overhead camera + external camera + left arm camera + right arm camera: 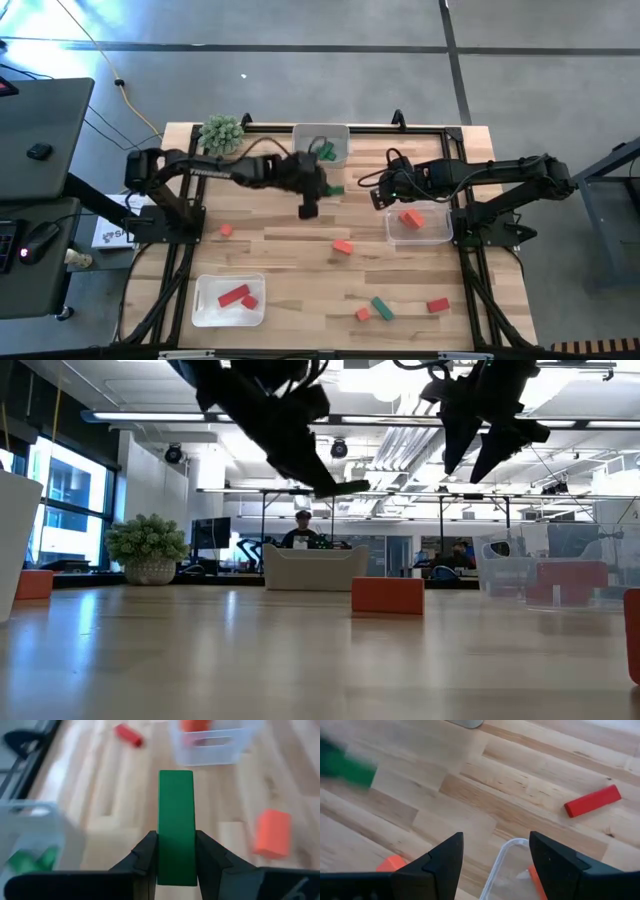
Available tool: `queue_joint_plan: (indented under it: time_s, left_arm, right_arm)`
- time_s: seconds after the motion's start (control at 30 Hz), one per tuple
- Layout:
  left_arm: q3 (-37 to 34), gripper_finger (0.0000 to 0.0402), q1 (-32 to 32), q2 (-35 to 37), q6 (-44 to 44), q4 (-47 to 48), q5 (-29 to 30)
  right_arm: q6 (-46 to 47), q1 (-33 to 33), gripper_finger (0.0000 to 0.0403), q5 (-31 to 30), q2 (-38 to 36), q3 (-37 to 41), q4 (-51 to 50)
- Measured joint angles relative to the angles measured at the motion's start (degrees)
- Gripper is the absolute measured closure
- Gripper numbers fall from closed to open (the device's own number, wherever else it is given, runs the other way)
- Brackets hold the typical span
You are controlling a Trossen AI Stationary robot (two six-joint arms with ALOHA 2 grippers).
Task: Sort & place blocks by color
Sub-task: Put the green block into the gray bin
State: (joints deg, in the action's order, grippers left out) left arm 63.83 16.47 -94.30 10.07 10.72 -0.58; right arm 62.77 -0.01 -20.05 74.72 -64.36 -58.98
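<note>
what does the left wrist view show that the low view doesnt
Only the left wrist view shows the left gripper shut on the green block seen flat-on, green pieces in a grey tray, and a red block lying on the wood.

Only the low view shows the right gripper hanging open above the table, the potted plant, and a person in the room behind.

Both show an orange block on the table and a clear tray holding an orange piece.

An open-plan lab or office: a person sits at monitors beyond the wooden table's far edge, under ceiling light strips, with cabled desks alongside.
</note>
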Motion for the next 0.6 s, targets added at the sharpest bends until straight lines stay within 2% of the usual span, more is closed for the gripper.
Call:
queue_joint_plan:
  time_s: [0.37, 0.6]
  left_arm:
    - [0.00, 0.0330, 14.74, 0.00, -3.97, -1.59, 1.05]
    - [0.00, 0.0330, 20.39, -0.04, -5.78, -4.50, 1.04]
  right_arm:
    - [-4.84, 0.00, 0.0187, -1.01, 0.00, 0.00, 0.65]
    - [-5.27, 0.00, 0.0187, -4.60, 0.00, 0.00, 1.10]
